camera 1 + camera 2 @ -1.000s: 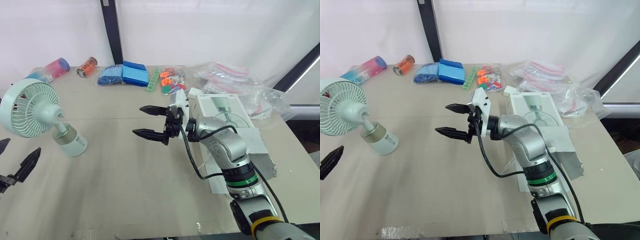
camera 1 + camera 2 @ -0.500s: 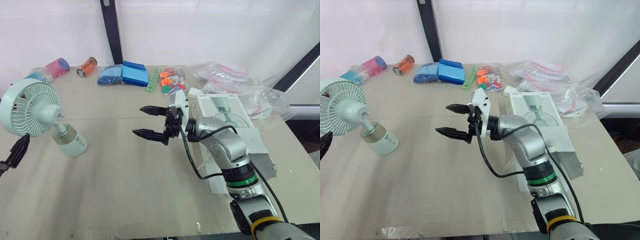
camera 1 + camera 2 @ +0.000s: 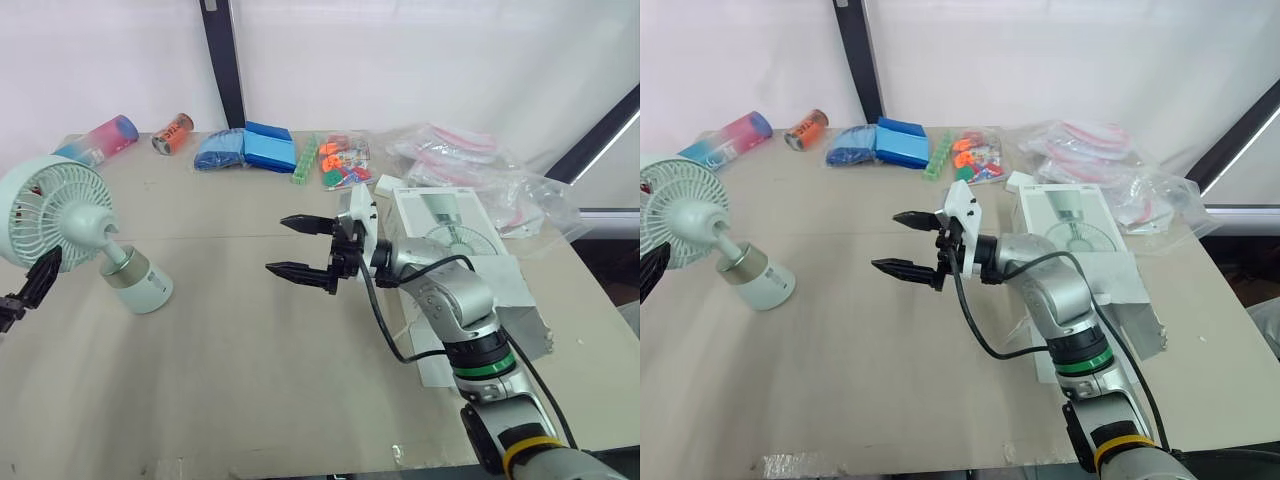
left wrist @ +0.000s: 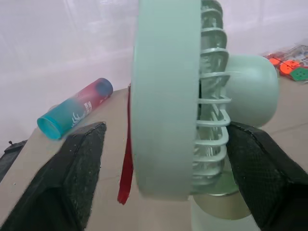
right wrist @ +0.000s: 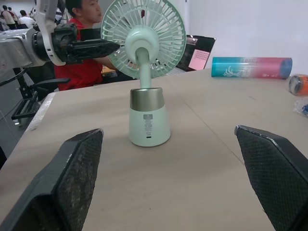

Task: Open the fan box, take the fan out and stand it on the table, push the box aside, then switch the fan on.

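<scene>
Now that the left tool [image 4: 167, 130] has risen to straddle, already closing, the head of the fan [image 3: 62, 213], which stands upright on the tabletop [image 3: 230, 370] well apart from the box [image 3: 450, 225], switching it on seems next, while the right tool [image 3: 276, 244] hangs open and empty.

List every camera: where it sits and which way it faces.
Eye views: on the head, looking forward and down over the table; show the right gripper and arm, and the left gripper by the fan.
Left wrist view: on the left wrist, looking between its open fingers at the fan head, edge-on.
Right wrist view: on the right wrist, looking across the table at the fan; own fingers frame it.
Shared: both wrist views catch the fan and bottle.
</scene>
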Robot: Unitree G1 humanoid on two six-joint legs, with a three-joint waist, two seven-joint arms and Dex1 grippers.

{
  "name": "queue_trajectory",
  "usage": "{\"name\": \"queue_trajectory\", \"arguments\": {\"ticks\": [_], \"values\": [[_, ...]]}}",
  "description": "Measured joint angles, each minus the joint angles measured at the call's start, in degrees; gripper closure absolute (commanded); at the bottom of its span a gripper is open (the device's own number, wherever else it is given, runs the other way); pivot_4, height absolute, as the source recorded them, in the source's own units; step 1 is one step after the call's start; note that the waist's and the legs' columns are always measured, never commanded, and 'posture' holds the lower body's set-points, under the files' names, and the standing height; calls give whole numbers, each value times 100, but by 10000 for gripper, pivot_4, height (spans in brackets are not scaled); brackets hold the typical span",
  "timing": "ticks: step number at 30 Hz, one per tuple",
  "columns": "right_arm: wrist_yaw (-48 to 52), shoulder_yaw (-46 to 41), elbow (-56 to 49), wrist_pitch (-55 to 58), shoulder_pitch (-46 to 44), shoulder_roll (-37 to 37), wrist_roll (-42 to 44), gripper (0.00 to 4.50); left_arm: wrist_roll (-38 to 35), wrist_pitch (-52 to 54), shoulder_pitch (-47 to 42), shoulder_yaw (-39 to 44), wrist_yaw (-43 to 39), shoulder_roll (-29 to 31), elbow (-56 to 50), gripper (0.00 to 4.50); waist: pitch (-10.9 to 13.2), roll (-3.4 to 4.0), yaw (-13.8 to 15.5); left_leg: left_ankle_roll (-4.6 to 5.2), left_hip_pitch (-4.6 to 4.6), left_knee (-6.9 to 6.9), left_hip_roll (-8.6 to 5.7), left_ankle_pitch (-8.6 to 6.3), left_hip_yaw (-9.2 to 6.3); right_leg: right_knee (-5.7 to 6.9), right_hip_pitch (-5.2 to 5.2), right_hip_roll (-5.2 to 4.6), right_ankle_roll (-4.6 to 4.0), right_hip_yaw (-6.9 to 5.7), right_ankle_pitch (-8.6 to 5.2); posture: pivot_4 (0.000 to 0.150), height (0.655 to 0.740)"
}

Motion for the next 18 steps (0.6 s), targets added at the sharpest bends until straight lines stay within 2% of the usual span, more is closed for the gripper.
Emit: {"name": "queue_trajectory", "arguments": {"ticks": [2, 10, 18], "values": [[-37, 0, -13, 18, 9, -4, 0, 0, -47, 9, -57, -24, -35, 0, 45, 20828, 0, 0, 0, -1, -3, 0, 1, 1, 0, 1, -3, 0, -2, 0, 1, 1500, 7400], [-76, 0, -61, 34, 62, -17, 0, 0, -458, 381, -197, -103, 38, -41, 49, 20828, -1, -2, 2, -2, -5, 0, 0, 1, 0, 2, -5, -1, -1, 1, 3, 1500, 7400], [-263, 0, -68, 249, 40, 65, 5, 0, -1057, 987, -552, -188, 500, -282, -72, 20828, -5, -11, 2, -3, -13, 1, 0, 2, -2, 2, -9, -1, 0, -1, 9, 1500, 7400]]}}
